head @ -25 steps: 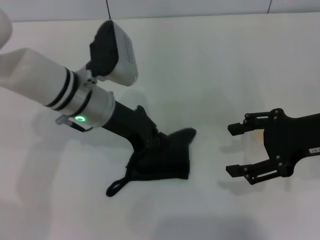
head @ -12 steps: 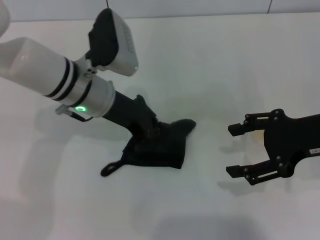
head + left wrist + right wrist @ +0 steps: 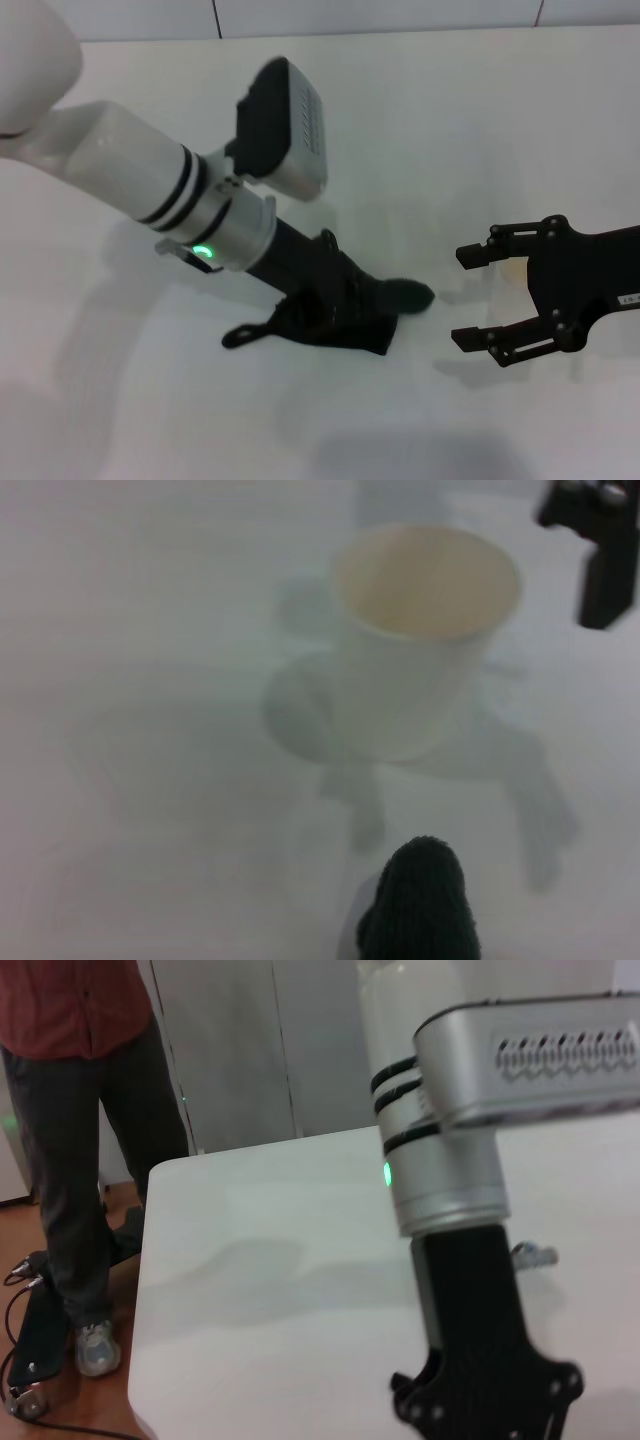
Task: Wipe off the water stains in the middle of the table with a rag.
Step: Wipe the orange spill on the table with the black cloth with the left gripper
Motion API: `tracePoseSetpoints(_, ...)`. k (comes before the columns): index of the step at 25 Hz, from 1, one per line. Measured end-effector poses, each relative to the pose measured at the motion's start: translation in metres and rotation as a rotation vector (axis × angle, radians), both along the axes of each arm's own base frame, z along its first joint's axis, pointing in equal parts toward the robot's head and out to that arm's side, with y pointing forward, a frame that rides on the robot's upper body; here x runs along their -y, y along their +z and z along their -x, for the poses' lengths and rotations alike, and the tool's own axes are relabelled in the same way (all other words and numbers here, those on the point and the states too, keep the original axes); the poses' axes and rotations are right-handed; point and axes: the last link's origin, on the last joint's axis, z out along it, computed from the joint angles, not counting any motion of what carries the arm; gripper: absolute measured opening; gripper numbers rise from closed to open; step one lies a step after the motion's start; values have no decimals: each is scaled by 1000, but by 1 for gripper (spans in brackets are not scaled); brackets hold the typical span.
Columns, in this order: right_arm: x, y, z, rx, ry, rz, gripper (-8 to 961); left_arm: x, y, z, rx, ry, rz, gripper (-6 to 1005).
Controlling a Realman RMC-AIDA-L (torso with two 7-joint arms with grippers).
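Observation:
The black rag (image 3: 352, 322) lies bunched on the white table (image 3: 430, 130) near its middle, with its small loop (image 3: 240, 335) trailing to the left. My left gripper (image 3: 335, 292) presses down into the rag and is shut on it. One tip of the rag (image 3: 420, 910) shows in the left wrist view. The water stains do not show in any view. My right gripper (image 3: 474, 298) rests to the right of the rag, open, with a white paper cup (image 3: 508, 284) between its fingers.
The paper cup (image 3: 425, 640) stands upright just ahead of the rag tip, with a right gripper finger (image 3: 603, 555) beside it. In the right wrist view a person (image 3: 75, 1110) stands beyond the table's edge (image 3: 145, 1290).
My left arm has dragged the rag to the right, toward the cup and the right gripper, and the rag now lies more bunched. The right gripper has not moved.

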Motion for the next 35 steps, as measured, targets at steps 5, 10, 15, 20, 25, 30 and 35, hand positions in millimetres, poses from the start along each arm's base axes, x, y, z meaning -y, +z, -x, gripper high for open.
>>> tracePoseSetpoints(5,-1,0,1,-2,0,-5,835,12,-9,-1,-8,-19,51,53)
tracePoseSetpoints(10,-1,0,2,-8,5,-9,835,25,-18,-4,-3,-42,112,53)
tracePoseSetpoints(15,-2,1,2,-8,8,-12,835,36,-24,-6,-5,-59,159,54)
tracePoseSetpoints(20,-2,1,2,-8,8,-12,835,39,-25,-6,0,-57,176,54)
tracePoseSetpoints(25,-2,1,2,-9,9,-12,835,29,-18,3,19,0,102,55)
tracePoseSetpoints(30,-2,1,2,-10,8,-12,835,9,1,18,28,67,-4,55)
tracePoseSetpoints(35,-2,1,1,-11,7,-15,835,0,17,28,37,114,-61,56)
